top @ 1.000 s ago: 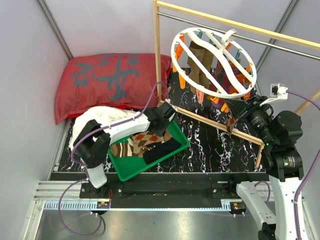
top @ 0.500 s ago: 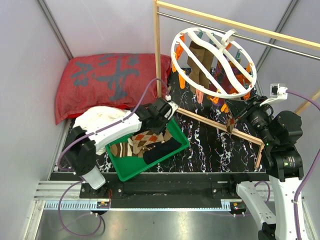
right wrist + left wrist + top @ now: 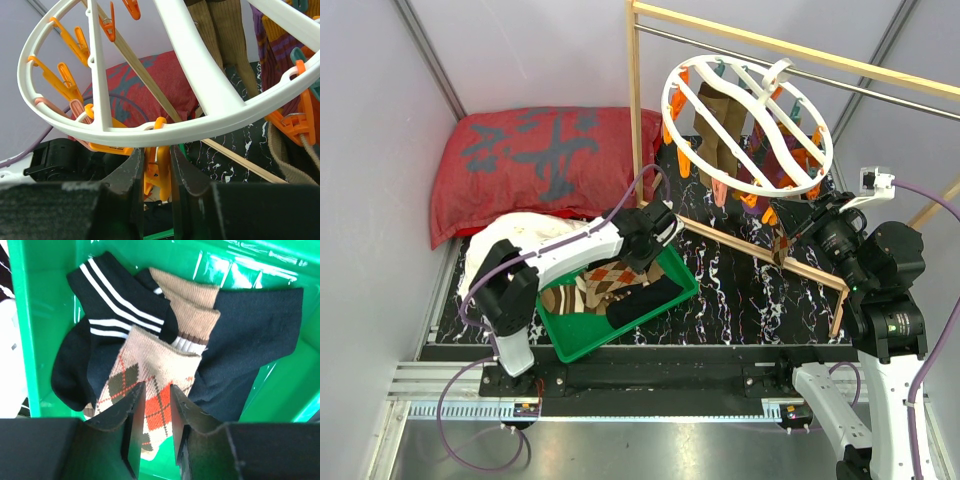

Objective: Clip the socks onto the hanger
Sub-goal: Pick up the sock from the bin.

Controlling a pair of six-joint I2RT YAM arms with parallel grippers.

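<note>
An argyle sock with tan, brown and orange diamonds lies in a green bin among other socks; it also shows in the top view. My left gripper hovers just above its lower part, jaws narrowly open and empty; in the top view it is over the bin's far side. The round white hanger hangs from the rail. My right gripper is under the hanger's rim, shut on an orange clip. In the top view the right gripper is at the hanger's right lower edge.
The bin also holds black socks with white stripes, tan socks and a dark sock. Brown and purple socks hang from the hanger. A wooden-framed rail, a red pillow and a white cloth are nearby.
My left arm swung its elbow out to the left and back; its gripper stayed over the bin's far side. The right arm has not moved.
</note>
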